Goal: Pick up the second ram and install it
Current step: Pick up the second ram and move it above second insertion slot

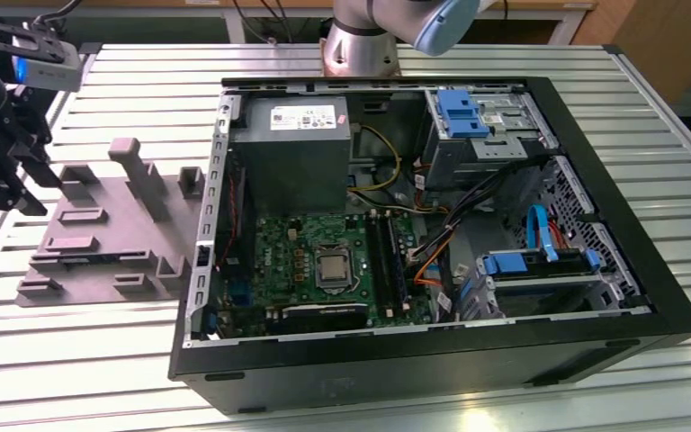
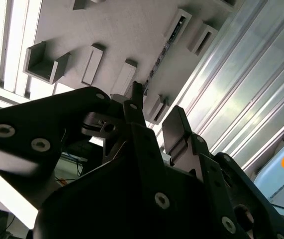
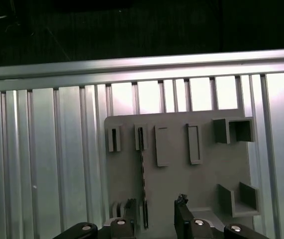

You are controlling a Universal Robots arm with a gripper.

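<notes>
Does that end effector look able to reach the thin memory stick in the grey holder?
Probably yes: the end effector hangs open above the grey holder, and nothing covers the memory stick.

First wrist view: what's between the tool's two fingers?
In the first wrist view, the second ram, edgewise in the grey fixture, ends inside the open tool, nearer one finger.
</notes>
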